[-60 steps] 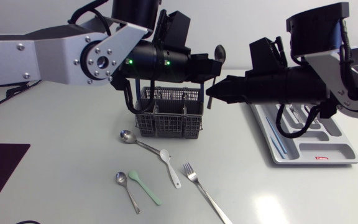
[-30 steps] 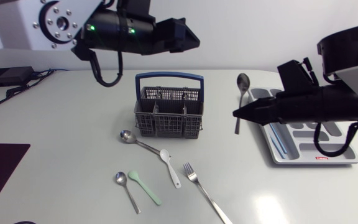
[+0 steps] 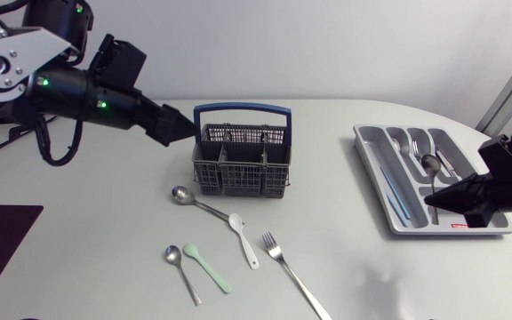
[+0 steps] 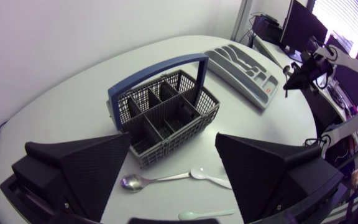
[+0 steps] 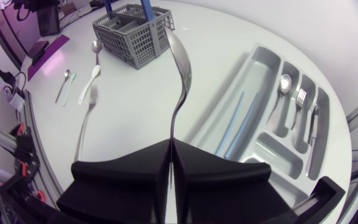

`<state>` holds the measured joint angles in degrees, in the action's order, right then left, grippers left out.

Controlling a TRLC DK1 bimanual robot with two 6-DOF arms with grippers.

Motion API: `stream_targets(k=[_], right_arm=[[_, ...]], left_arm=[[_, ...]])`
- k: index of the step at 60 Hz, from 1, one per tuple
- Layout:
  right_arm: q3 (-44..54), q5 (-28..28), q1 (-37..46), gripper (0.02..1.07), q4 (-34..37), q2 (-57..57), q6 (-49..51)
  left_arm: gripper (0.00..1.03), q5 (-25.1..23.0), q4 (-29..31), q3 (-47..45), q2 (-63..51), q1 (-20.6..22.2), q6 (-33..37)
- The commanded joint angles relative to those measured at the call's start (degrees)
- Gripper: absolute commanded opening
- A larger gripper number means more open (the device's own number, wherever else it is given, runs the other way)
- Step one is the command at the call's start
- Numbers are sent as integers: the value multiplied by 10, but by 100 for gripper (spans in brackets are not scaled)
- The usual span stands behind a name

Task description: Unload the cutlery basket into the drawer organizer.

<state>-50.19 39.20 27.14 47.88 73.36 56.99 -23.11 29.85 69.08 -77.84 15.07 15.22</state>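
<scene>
The grey cutlery basket [image 3: 241, 160] with a blue handle stands mid-table and looks empty of cutlery from above. My left gripper [image 3: 183, 127] hovers just left of the basket's rim, open; in the left wrist view its fingers [image 4: 86, 165] stand wide apart with the basket [image 4: 163, 112] ahead and nothing between them. My right gripper [image 3: 434, 200] is shut on the handle of a metal spoon [image 3: 430, 164], its bowl over the grey drawer organizer [image 3: 496, 222]. The right wrist view shows that spoon [image 5: 180, 68] sticking straight out ahead of the closed fingers [image 5: 129, 174], beside the organizer [image 5: 263, 152].
Loose cutlery lies in front of the basket: a metal spoon [image 3: 185, 196], a white spoon [image 3: 243, 236], a fork [image 3: 293, 277], a small metal spoon [image 3: 180, 268] and a green spoon [image 3: 208, 267]. The organizer holds two blue sticks [image 3: 396, 191] and some cutlery [image 3: 416, 147].
My left gripper opened, letting go of the spoon, and drew back to the left of the basket. My right arm carried the spoon to the right, over the organizer.
</scene>
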Motion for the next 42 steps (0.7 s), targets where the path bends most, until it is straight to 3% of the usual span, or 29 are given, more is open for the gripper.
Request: stream_targets(k=[1,10,19,42], right_arm=[[-32,-4,48,8,8,41,128],[-70,-35,108,8,-16,114,249],[-104,-71,151,8,-38,191,356],[-56,-156,172,8,-197,249,461]], left_arm=[[97,0,7,-49,40,0,42],[97,28,5,-134,67,33,73],[97,29,4,-191,74,37,88],[97,57,18,-254,117,48,116]])
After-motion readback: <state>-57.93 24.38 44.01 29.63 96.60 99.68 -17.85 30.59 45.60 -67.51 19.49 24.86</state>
